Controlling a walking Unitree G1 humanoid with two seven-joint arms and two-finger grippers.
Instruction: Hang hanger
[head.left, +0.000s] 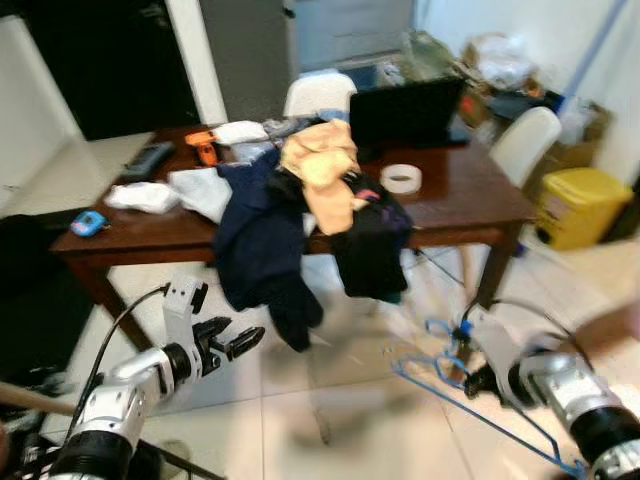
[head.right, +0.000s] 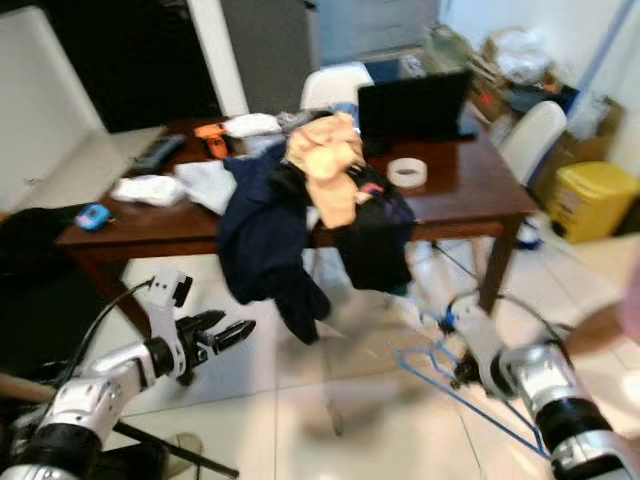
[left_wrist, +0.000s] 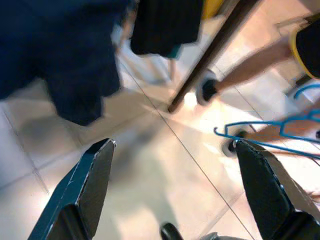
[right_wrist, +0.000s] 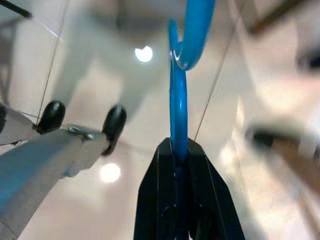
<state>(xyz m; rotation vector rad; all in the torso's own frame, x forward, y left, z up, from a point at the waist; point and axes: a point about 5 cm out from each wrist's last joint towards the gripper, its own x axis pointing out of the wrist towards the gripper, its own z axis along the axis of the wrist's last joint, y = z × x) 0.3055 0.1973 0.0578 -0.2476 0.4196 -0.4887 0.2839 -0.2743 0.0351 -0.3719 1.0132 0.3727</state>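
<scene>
We stand on a pale tiled floor (head.left: 350, 420) before a dark wooden table (head.left: 460, 195), our landmark throughout. On the table we count one open black laptop (head.left: 405, 112), one roll of white tape (head.left: 400, 178), one orange tool (head.left: 203, 147), one small blue object (head.left: 88, 223) at its near left corner, and white cloths (head.left: 200, 190). A heap of clothes (head.left: 300, 215), navy, peach and black, spills over the table's front edge and hangs toward the floor. Behind the table we count two white chairs (head.left: 318, 93); beyond its right end stands one yellow bin (head.left: 580, 205).

We record one blue hanger (head.left: 470, 395), held low over the tiles in front of the table's right leg. The right gripper (right_wrist: 178, 160) has both black fingers pressed tight against the hanger's neck just below the hook, which stands out past the fingertips. The left gripper (left_wrist: 175, 165) is spread wide and holds nothing; it hovers over the floor in front of the table's left half, near the hanging navy garment. Views are somewhat blurred.
</scene>
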